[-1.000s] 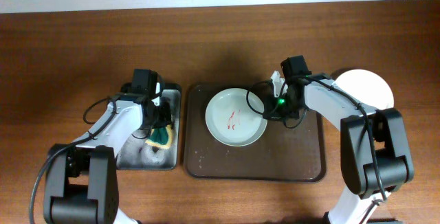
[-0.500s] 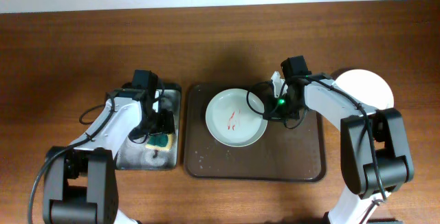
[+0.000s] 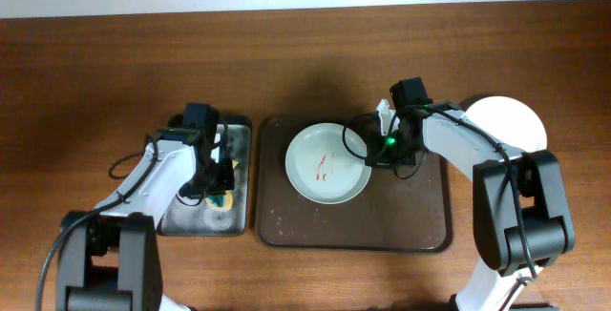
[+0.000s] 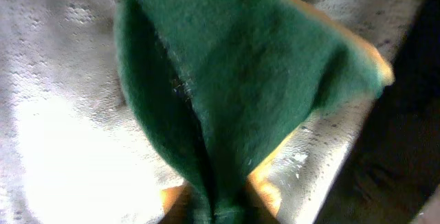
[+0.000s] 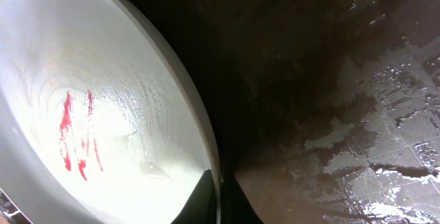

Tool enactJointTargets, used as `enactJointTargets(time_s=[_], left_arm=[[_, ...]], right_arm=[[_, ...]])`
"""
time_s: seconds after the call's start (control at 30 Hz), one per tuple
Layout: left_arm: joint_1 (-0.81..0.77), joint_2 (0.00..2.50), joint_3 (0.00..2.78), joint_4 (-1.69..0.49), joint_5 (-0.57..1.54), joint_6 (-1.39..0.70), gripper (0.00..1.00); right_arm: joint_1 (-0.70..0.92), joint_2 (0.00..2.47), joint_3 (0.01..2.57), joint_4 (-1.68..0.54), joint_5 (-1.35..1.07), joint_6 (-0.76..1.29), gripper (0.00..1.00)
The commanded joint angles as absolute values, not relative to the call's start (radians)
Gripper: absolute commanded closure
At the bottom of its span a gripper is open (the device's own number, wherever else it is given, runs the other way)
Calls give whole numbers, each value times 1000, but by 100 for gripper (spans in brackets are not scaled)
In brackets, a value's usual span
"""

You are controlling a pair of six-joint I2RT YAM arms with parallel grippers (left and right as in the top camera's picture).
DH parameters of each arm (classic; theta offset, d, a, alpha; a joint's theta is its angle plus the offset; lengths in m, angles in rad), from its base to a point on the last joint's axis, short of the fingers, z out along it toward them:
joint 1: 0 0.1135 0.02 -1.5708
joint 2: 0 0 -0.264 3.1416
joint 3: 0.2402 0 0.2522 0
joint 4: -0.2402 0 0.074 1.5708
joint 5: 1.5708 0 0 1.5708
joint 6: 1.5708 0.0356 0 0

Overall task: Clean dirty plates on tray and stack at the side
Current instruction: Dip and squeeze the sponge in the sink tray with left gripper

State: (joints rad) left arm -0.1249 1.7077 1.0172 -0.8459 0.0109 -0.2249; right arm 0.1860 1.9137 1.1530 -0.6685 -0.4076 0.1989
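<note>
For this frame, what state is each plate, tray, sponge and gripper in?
green plate: on the brown tray, red stains not wiped.
white plate: off the tray, to its right, no stain visible.
brown tray: wet patches, holds one plate.
sponge: folded, pinched.
sponge tray: wet.
left gripper: shut on sponge.
right gripper: shut on green plate's rim.

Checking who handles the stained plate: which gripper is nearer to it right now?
Right. The right gripper pinches the stained plate at its right rim; the left gripper is off to its left, over the sponge tray, holding the green sponge.
</note>
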Motion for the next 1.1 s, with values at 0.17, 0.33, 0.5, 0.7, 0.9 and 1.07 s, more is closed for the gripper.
enactJointTargets(time_s=[0.17,0.33,0.5,0.7,0.9,1.07], left_arm=[[-121,1657,1021,-780,2,-223,12],[-121,1657,923,-653,12,-223,46],[-121,1656,874,-618,23,-223,100],[-121,1634,915,-637,22,-203,100],[-122,1536,949,-299,-229,-132,100],[-125,1499,949,-297,-229,-133,100]], right_arm=[[196,1925,1150,-673,-381,199,96],[196,1925,1150,-673,-381,199,96],[196,1925,1150,-675,-381,199,96],[196,1925,1150,-676,-380,199,96],[196,1925,1150,-665,-381,199,96],[196,1925,1150,-608,-380,199,96]])
